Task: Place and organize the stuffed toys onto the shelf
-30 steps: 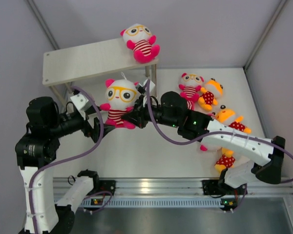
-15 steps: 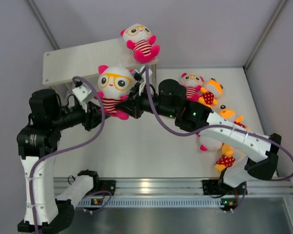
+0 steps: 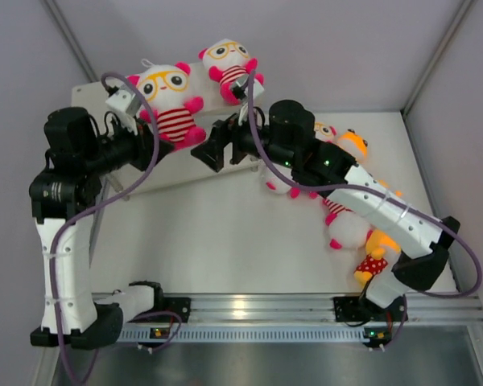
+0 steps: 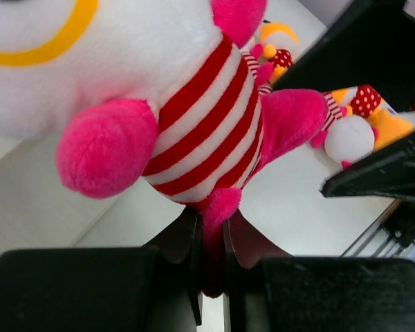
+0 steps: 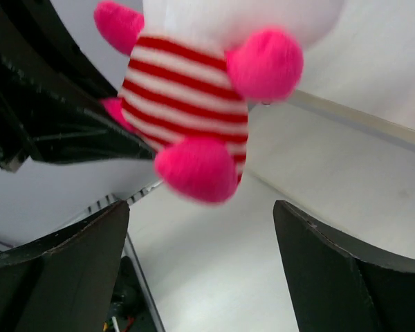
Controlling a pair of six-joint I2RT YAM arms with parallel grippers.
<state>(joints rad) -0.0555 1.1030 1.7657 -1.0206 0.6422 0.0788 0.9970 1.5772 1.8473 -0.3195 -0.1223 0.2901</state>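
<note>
One striped plush [image 3: 171,104] hangs over the shelf [image 3: 84,92], its pink leg clamped in the left end effector [image 4: 211,242], and a second striped plush [image 3: 228,64] is seated just beyond. The right end effector [image 3: 213,149] sits beside it, fingers apart and empty. The placing step looks to be in hand: next, lower the toy upright beside its neighbour, then let go.
</note>
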